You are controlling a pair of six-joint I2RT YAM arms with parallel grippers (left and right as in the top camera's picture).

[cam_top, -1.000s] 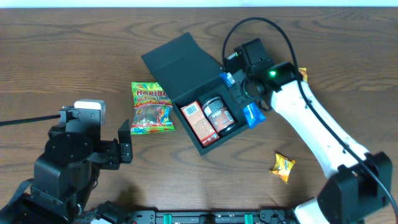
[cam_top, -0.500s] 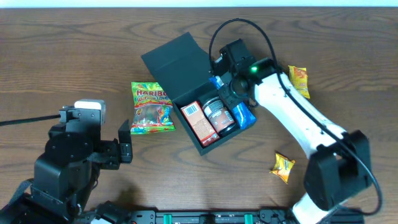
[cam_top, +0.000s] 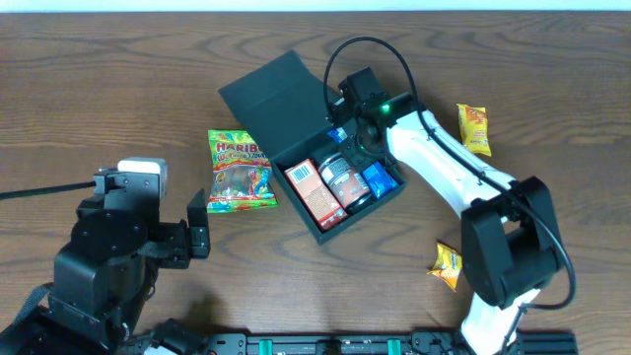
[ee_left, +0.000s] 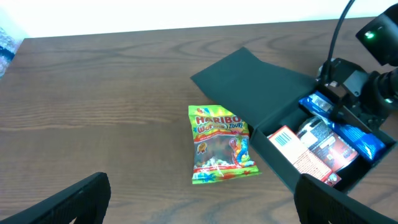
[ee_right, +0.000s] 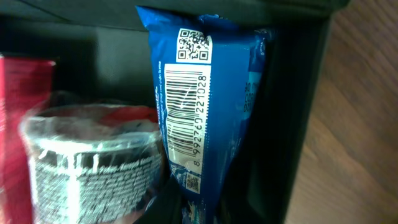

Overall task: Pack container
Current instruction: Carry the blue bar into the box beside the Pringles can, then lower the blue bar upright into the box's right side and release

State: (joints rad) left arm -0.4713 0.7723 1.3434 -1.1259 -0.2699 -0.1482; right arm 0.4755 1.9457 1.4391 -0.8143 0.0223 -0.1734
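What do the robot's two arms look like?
The right arm is a white tube with black joints, a small green light and a looping black cable. The left arm is chunky and black, topped by a pale grey block.

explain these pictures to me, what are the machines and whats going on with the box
Two robot arms stand at a wooden table. One picture looks down from above; the other two come from a camera on each arm's wrist. On the table lie a dark box with its lid open, a gummy bag beside it and two yellow snack packs. In the box are a red carton and a dark tub. The right gripper reaches into the box, pinching a blue packet, seen close up in its wrist view. The left gripper is open and holds nothing.
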